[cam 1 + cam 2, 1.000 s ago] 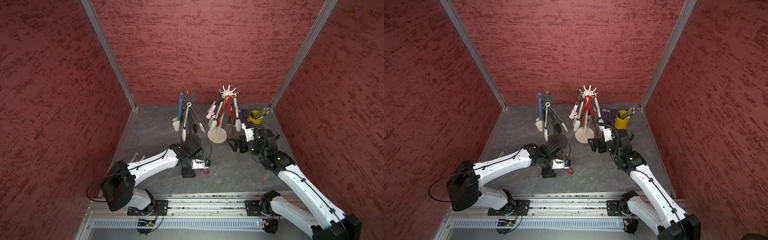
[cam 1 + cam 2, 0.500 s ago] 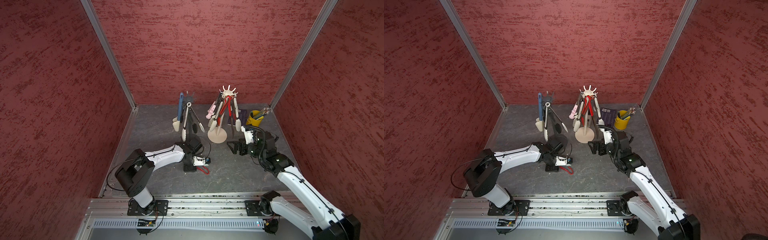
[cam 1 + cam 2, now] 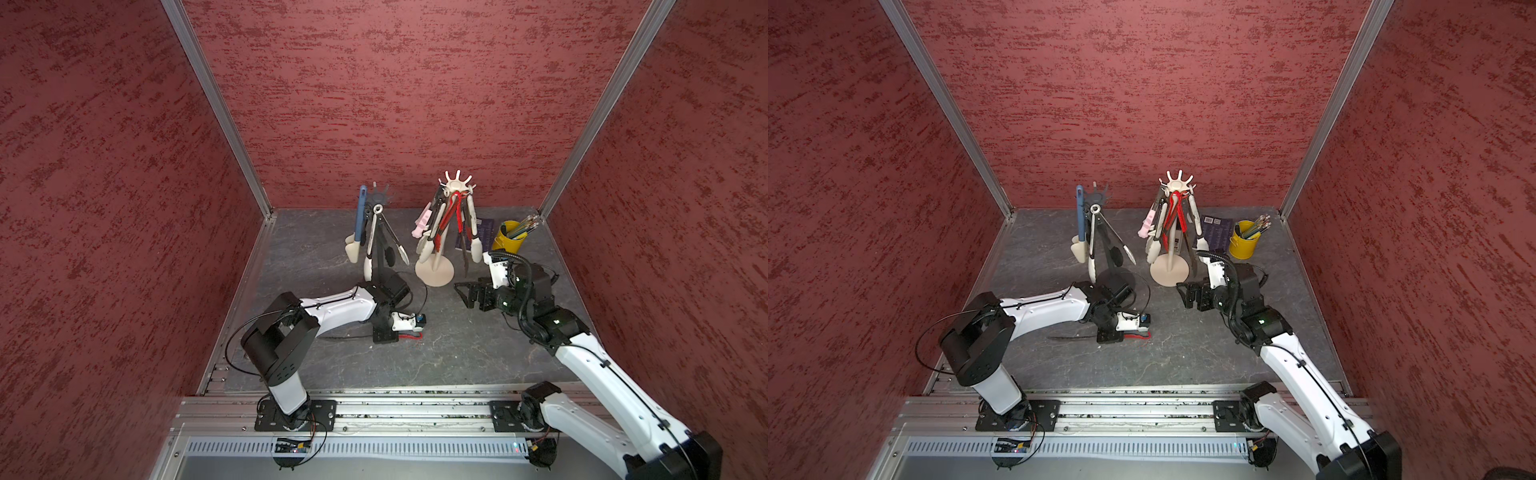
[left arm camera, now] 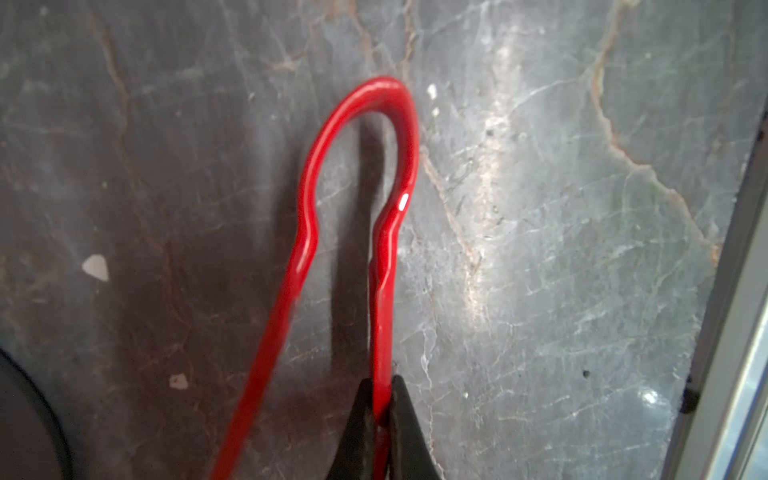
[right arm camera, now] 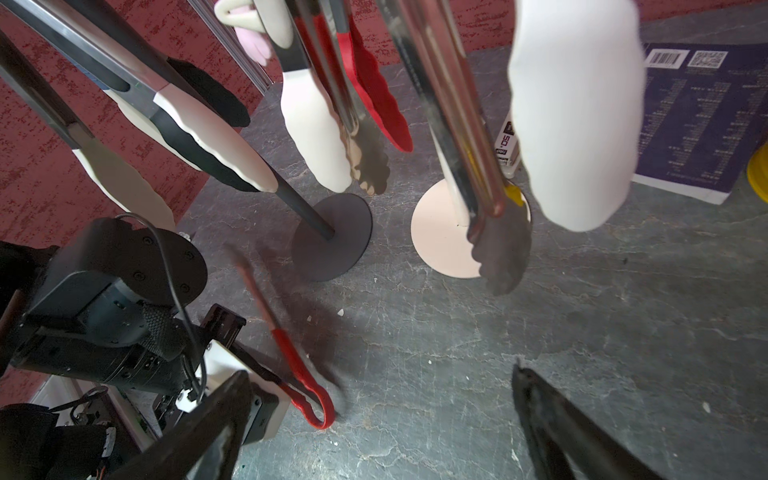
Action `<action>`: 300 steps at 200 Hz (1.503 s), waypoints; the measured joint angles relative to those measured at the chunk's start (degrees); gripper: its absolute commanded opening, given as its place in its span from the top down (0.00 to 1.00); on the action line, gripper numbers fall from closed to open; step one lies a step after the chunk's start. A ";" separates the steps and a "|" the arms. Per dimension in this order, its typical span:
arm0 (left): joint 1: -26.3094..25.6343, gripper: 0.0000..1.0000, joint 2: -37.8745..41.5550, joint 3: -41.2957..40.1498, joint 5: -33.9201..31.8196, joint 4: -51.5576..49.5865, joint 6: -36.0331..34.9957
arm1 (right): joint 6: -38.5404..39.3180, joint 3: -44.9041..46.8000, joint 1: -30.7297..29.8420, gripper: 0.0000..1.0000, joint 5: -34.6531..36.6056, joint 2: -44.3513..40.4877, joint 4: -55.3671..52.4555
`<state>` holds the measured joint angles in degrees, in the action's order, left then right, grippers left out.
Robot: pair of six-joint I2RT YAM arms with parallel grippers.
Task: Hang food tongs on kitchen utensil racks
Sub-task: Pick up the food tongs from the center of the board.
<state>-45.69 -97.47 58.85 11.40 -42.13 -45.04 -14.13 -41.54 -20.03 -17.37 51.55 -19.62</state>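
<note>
Left gripper (image 4: pixel 380 392) clamped tight on one arm of the red tongs (image 4: pixel 384 299).
Right gripper (image 5: pixel 379 374) is spread wide and empty, just near-right of the cream rack (image 3: pixel 434 272).

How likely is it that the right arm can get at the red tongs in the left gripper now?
Probably yes. The right gripper is open and faces the red tongs across bare table; nothing stands between. Only the left gripper, shut on one arm of them, crowds that end.
</note>
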 measured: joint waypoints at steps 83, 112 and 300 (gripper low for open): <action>-3.80 1.00 7.26 5.90 3.78 -3.32 8.98 | -0.46 -5.66 1.38 0.01 -0.46 0.00 -1.70; -4.13 1.00 10.27 13.20 9.18 -3.72 13.07 | -0.37 -13.20 4.83 0.01 -3.76 0.59 -2.16; 9.75 1.00 10.16 18.14 62.82 58.51 73.11 | -12.07 -8.24 17.88 0.13 -46.93 4.33 27.52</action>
<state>-35.94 -87.31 76.99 74.22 16.38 28.08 -26.20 -49.78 -2.15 -64.29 55.88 7.90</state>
